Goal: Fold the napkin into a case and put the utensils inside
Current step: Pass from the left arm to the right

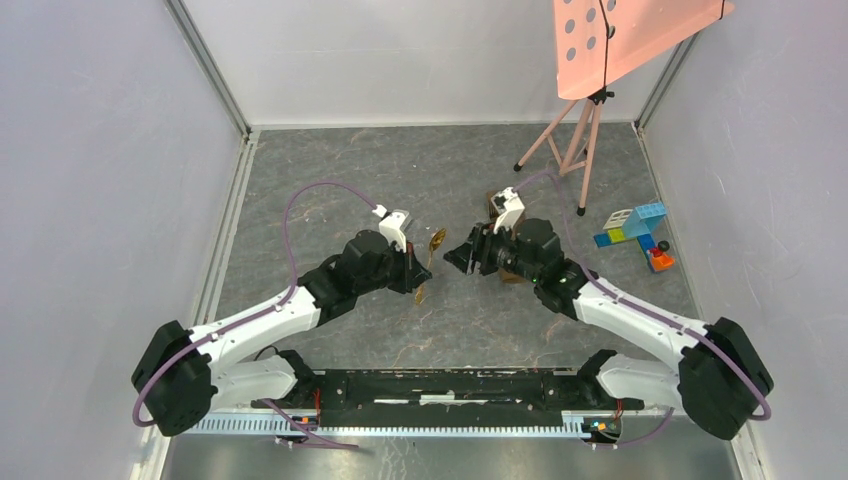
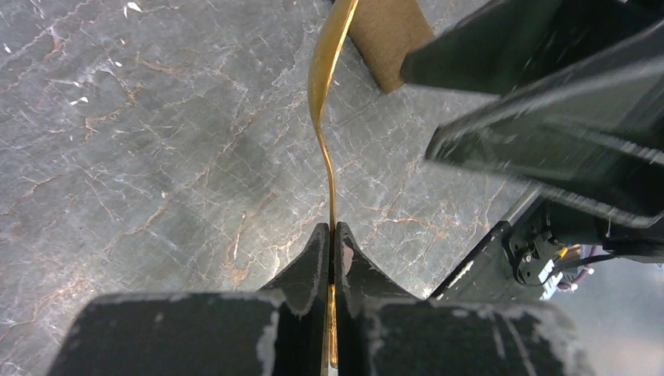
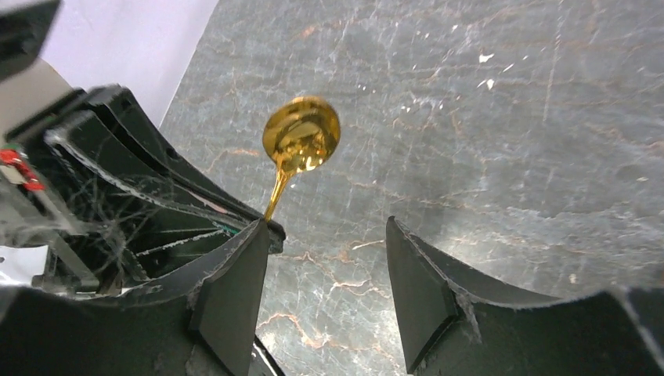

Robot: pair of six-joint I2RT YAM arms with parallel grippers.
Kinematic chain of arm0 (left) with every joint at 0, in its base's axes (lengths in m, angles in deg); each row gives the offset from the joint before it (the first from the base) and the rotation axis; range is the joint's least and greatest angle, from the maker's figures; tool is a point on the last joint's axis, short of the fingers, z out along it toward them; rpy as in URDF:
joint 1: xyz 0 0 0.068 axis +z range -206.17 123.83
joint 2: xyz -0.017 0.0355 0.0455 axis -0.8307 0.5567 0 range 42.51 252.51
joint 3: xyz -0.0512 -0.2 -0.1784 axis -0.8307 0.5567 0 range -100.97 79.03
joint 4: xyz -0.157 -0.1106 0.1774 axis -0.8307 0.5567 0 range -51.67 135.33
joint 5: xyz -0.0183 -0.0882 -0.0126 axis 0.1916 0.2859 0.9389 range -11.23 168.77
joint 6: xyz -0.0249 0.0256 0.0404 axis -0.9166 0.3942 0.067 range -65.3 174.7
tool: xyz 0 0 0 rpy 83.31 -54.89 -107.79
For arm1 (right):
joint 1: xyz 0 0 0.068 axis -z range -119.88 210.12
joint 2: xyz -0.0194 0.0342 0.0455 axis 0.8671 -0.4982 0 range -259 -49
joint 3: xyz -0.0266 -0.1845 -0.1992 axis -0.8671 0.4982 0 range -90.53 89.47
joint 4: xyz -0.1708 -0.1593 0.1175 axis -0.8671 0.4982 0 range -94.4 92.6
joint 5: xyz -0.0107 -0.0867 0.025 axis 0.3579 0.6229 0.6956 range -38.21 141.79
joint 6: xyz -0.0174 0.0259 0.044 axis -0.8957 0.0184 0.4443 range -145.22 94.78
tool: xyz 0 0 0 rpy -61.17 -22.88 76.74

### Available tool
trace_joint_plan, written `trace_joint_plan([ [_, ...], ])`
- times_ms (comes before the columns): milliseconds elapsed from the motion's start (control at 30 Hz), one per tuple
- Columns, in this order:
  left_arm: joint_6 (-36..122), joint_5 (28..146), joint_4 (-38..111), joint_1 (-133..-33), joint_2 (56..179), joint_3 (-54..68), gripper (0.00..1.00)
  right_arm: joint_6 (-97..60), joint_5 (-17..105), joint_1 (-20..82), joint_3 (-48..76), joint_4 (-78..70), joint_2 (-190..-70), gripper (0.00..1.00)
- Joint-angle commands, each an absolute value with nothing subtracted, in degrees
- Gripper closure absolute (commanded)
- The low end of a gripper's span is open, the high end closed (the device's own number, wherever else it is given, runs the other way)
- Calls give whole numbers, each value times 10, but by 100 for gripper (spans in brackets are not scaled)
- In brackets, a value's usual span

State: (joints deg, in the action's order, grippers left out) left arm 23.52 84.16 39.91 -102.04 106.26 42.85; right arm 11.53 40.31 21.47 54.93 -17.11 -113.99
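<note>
The gold spoon point(image 2: 321, 86) is hanging clear of the table point(image 1: 330, 160) near the middle of the workspace. Its handle is being pinched between the clenched fingers of the left gripper point(image 2: 332, 262), and its bowl is pointing away from that gripper toward about one o'clock in the overhead view. In the left wrist view the thin handle is running straight up from the shut fingertips toward twelve o'clock, curving slightly before it widens into the bowl. In the right wrist view the shiny round bowl is showing at about eleven o'clock of the right gripper point(image 3: 327, 235). That gripper's jaws are standing apart with nothing between them, only marbled grey tabletop showing through the gap. The two grippers are facing each other, close but not touching, the right one sitting at about three o'clock of the spoon. The brown cloth point(image 2: 389, 39) is lying on the table beyond the spoon, at about one o'clock in the left wrist view. The right arm is covering much of it from above, so its folded shape cannot be told. Well off toward three o'clock, toy blocks point(image 1: 635, 225) are sitting near the right wall. At about one o'clock a tripod point(image 1: 580, 150) is standing with a pink perforated board point(image 1: 620, 40) on top.
</note>
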Motion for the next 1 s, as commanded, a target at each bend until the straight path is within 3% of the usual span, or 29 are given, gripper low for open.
trace_joint_plan([
  [0,269,805,400,-1027,1067,400,98,143,453,177,513,-182,-1172,37],
  [567,261,796,386,-1045,1077,403,98,188,479,136,502,-259,-1237,50],
  [867,256,791,385,-1050,1085,401,98,190,487,136,502,-260,-1252,68],
  [967,255,792,369,-1052,1092,398,98,193,486,135,503,-263,-1256,71],
])
